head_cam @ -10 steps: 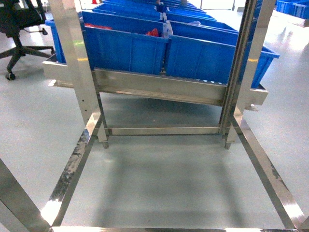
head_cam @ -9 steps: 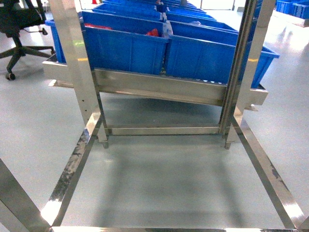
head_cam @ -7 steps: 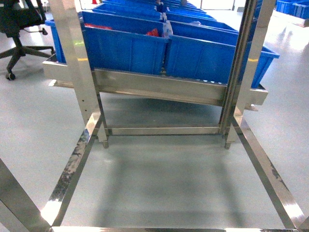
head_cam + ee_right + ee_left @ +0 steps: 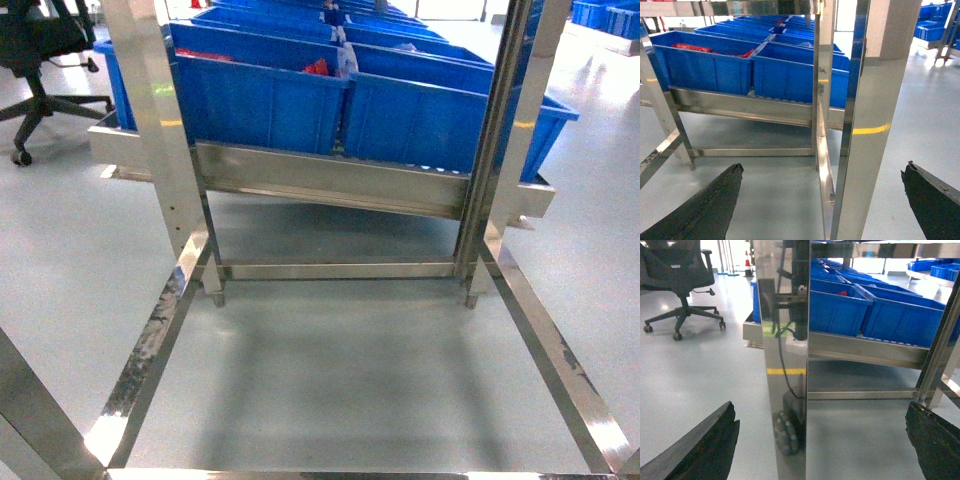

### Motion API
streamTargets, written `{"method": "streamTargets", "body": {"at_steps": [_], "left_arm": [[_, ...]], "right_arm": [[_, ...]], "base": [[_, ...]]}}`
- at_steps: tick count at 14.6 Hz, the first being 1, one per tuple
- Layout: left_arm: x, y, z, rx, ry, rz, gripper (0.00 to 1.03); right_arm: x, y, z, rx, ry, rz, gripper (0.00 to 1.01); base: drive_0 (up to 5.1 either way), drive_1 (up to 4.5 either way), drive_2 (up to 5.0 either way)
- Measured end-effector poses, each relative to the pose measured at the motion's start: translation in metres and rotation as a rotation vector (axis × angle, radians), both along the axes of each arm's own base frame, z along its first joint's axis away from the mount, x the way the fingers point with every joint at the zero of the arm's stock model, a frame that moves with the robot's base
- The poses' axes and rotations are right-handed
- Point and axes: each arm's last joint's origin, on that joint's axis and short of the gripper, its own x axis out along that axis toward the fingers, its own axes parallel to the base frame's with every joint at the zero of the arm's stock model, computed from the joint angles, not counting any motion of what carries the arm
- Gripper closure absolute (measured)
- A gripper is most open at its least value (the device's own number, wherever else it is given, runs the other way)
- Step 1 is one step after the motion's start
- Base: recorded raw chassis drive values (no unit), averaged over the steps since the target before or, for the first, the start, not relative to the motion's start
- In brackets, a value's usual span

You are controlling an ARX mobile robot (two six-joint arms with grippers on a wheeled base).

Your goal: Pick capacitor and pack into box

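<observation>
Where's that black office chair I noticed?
The office chair sits on the grey floor at the head view's top left, just left of the blue bins on the steel rack.

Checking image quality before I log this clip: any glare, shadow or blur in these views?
Head: sharp; glare on the steel frame, soft shadow on the floor. Left wrist: mirror-like post reflects the robot; end effector fingers dark and soft. Right wrist: bright background, yellow reflection on its post.
</observation>
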Motion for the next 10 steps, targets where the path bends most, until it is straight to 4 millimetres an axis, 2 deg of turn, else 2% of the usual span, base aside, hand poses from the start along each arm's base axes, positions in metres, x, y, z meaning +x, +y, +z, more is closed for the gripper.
{"method": "streamTargets", "body": {"at_steps": [10], "left_arm": [[0.0000, 0.0000, 0.0000, 0.000, 0.000, 0.000, 0.05]], "right_arm": [[0.0000, 0.0000, 0.0000, 0.000, 0.000, 0.000, 0.03]], "base": [[0.0, 0.00, 0.0]]}}
